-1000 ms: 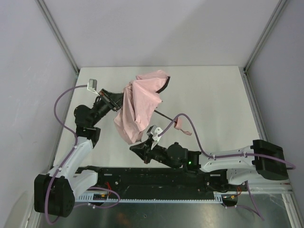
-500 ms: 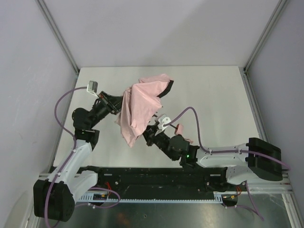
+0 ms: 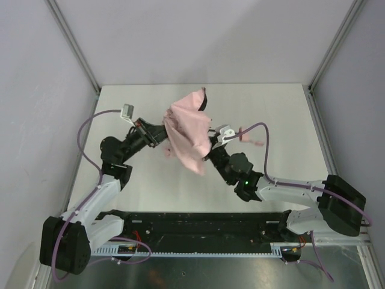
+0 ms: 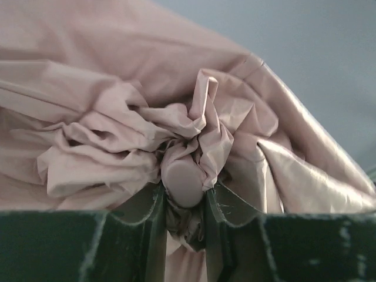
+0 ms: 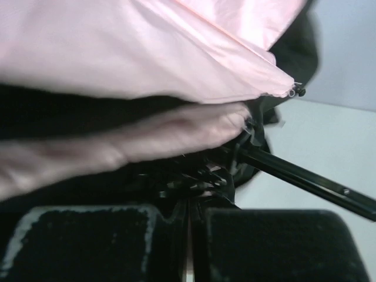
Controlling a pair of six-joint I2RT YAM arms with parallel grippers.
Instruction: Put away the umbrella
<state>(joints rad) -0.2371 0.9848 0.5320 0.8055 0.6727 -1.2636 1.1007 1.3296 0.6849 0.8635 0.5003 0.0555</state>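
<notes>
The umbrella (image 3: 187, 129) is held half-collapsed between the two arms over the white table (image 3: 283, 114), with grey walls (image 3: 198, 36) around. The left gripper (image 4: 183, 202) pinches its pink tip cap, crumpled fabric crowding that view. The right gripper (image 5: 189, 226), fingers pressed together, sits under the canopy by the black shaft (image 5: 305, 179) — whether it nips anything cannot be told.
</notes>
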